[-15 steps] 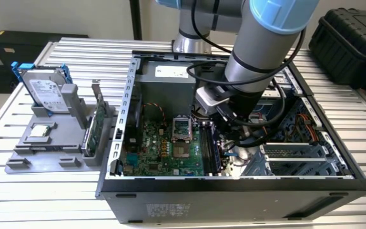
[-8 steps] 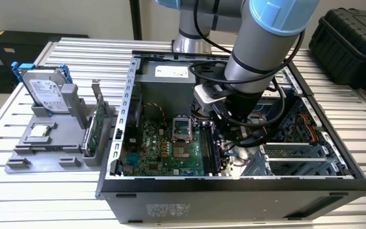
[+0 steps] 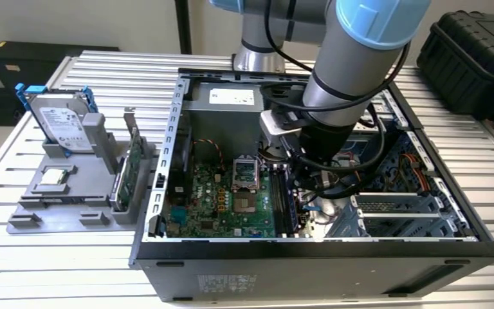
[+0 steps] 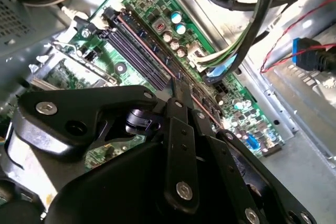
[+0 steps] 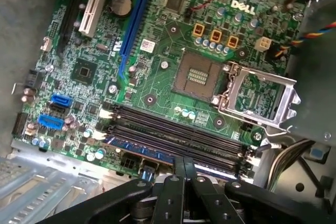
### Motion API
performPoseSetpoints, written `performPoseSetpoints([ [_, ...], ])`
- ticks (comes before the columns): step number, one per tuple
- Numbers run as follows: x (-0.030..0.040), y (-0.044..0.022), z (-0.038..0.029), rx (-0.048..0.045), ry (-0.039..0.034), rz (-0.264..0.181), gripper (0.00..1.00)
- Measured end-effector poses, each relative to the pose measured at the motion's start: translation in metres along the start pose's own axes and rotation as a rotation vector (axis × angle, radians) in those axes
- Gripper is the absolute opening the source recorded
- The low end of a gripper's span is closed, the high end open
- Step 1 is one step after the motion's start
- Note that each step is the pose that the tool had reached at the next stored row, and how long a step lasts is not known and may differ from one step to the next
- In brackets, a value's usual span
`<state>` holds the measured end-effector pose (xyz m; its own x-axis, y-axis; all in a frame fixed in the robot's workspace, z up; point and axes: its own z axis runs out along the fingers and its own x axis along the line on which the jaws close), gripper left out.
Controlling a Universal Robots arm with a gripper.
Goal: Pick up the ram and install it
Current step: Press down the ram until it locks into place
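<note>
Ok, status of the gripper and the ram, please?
Gripper shut on the ram, low over the motherboard. Ram stands edge-down beside the empty memory slots. Cables hang close, none across the ram.

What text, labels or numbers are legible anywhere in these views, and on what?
Motherboard: a white maker's mark, left unquoted; the component codes are too small to read.
Hard drive label: too small to read.
White sticker inside the computer case: blurred.
No other readable text.

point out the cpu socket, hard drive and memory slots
cpu socket [image 5: 198,76], first wrist view, contact grid
hard drive [image 3: 58,122], exterior view, label face
memory slots [image 5: 173,129], first wrist view, empty black slot
</note>
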<state>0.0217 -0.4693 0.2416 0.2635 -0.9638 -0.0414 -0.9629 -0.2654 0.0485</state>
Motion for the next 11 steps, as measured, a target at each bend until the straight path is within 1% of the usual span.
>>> performPoseSetpoints([
  [11, 0.0000, 0.0002, 0.0009, 0.0053, -0.0061, 0.125, 0.00],
])
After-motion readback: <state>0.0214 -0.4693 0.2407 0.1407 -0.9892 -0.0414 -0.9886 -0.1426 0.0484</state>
